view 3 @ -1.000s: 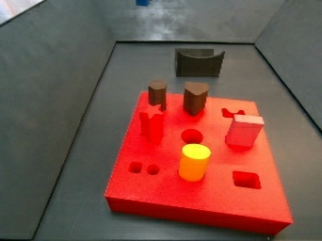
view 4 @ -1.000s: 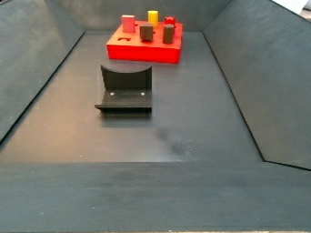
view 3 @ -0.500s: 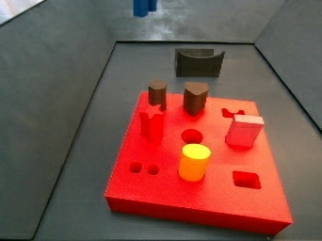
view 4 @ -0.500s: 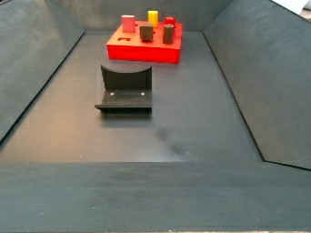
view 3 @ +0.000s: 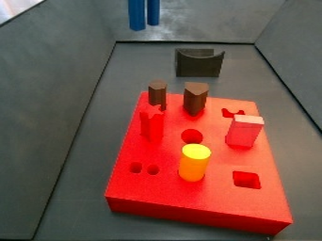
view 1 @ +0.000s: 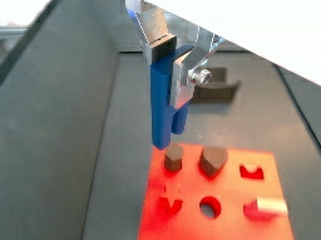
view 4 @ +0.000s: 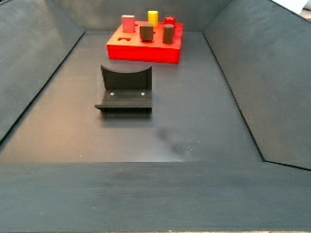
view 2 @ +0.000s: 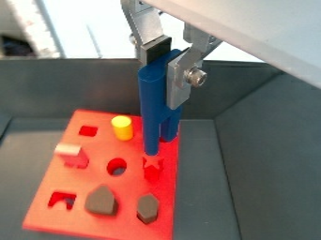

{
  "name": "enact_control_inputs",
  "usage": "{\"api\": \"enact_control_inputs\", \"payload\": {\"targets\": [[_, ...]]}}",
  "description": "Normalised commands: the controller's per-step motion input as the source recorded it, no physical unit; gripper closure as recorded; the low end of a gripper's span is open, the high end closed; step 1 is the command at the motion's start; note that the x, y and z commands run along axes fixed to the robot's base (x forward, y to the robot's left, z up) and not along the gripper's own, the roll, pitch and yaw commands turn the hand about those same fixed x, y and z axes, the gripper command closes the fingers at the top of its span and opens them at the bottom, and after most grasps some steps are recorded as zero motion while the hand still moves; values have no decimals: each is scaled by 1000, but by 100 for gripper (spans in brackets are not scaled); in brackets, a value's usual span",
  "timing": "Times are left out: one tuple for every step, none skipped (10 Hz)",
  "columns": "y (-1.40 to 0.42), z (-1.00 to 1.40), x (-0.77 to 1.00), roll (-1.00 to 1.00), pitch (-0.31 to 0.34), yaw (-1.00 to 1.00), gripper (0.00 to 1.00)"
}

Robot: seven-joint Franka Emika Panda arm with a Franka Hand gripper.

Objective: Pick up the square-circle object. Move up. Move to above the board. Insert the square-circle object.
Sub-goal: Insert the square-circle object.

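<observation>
My gripper [view 1: 170, 70] is shut on the square-circle object [view 1: 163, 108], a long blue piece whose lower end splits into two prongs. Both wrist views show it hanging upright between the silver fingers [view 2: 179, 80], high above the board [view 2: 83, 171]. In a side view only the blue piece [view 3: 142, 12] shows at the top edge, the gripper itself being above the frame. The board [view 3: 189, 193] is a bright-red slab with two small holes [view 3: 145, 170], a square hole [view 3: 247, 178] and a round hole [view 3: 191, 136]. Far off, the board [view 4: 144, 55] also shows.
Pegs stand in the board: a yellow cylinder [view 3: 194, 162], a pink block [view 3: 244, 133], two brown pegs [view 3: 157, 94] [view 3: 195, 98] and a red one [view 3: 152, 122]. The dark fixture [view 3: 199, 62] [view 4: 125, 86] stands on the floor beyond it. Grey sloping walls enclose the bin.
The blue piece has come down into the side view from the top edge, from a bare tip to two clear prongs. The board and pegs have not moved.
</observation>
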Motion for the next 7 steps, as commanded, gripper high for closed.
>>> {"api": "enact_control_inputs", "payload": {"targets": [[-200,-146,6,0,-19,-977,100],[-200,-149,9,0,-19,-977,100],[-200,-151,9,0,-19,-974,100],[-200,-166,9,0,-16,-971,100],[-203,-197,14,0,0,-974,100],[-183,-289,0,0,0,-977,100],[-163,-346,0,14,29,-954,100]]}}
